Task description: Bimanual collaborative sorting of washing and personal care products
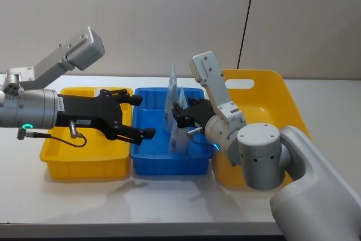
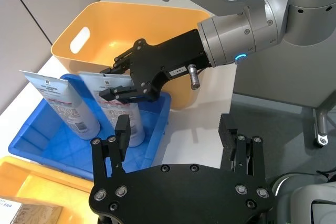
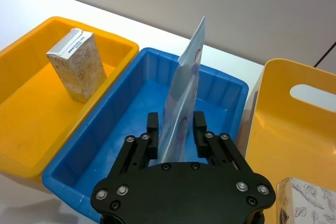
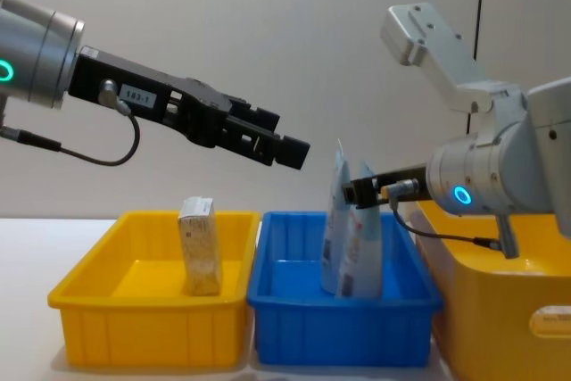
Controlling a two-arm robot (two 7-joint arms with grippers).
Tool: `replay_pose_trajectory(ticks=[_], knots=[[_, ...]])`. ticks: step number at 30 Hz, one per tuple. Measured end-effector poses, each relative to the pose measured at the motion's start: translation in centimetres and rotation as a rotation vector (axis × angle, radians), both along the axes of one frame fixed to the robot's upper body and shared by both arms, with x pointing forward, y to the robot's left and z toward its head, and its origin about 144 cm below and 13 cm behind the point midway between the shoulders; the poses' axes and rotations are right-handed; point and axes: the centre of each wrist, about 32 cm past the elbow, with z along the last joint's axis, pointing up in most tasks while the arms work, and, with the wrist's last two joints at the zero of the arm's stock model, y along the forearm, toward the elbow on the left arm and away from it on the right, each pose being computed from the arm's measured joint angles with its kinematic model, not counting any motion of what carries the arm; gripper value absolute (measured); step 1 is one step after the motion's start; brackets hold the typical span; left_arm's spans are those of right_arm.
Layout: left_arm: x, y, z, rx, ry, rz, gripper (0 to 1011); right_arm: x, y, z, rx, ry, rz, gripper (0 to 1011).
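Centre frame in the head view, your right gripper (image 1: 181,115) is closing around a pale blue-white tapered tube (image 3: 181,109) standing flat end up in the blue plastic bin (image 1: 148,163), its fingers (image 3: 152,127) just off either face in the right wrist view. A second tube of the same kind (image 2: 62,104) stands just beside it, toward the upper left of the left wrist view. Your left gripper (image 1: 138,117) hangs spread and empty above the seam between that bin and the low yellow plastic bin (image 1: 83,169) at lower left, where a small beige carton (image 4: 200,245) stands upright. A tall yellow handled bin (image 1: 293,111) at the right holds a white leaf-printed pack (image 3: 310,200). The tube is not yet held, so finish closing on it gently before moving it, lest a finger tip it or its neighbour.
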Motion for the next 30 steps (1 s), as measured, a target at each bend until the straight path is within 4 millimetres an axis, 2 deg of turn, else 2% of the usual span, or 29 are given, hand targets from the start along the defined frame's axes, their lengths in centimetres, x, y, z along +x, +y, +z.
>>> replay_pose_trajectory(ticks=[1, 5, 7, 14, 23, 30], knots=[[0.0, 0.0, 0.0, 0.000, 0.000, 0.000, 1001, 0.0, 0.0, 0.0, 0.000, 0.000, 0.000, 350], [0.0, 0.0, 0.0, 0.000, 0.000, 0.000, 1001, 0.0, 0.0, 0.0, -0.001, 0.001, -0.001, 257], [0.0, 0.0, 0.0, 0.000, 0.000, 0.000, 1001, 0.0, 0.0, 0.0, -0.001, 0.001, -0.001, 173], [0.0, 0.0, 0.0, 0.000, 0.000, 0.000, 1001, 0.1, 0.0, 0.0, -0.002, 0.001, -0.001, 6], [0.0, 0.0, 0.0, 0.000, 0.000, 0.000, 1001, -0.2, -0.2, 0.2, 0.006, -0.012, -0.004, 0], [0.0, 0.0, 0.0, 0.000, 0.000, 0.000, 1001, -0.9, -0.9, 1.4, 0.029, -0.061, -0.012, 0]])
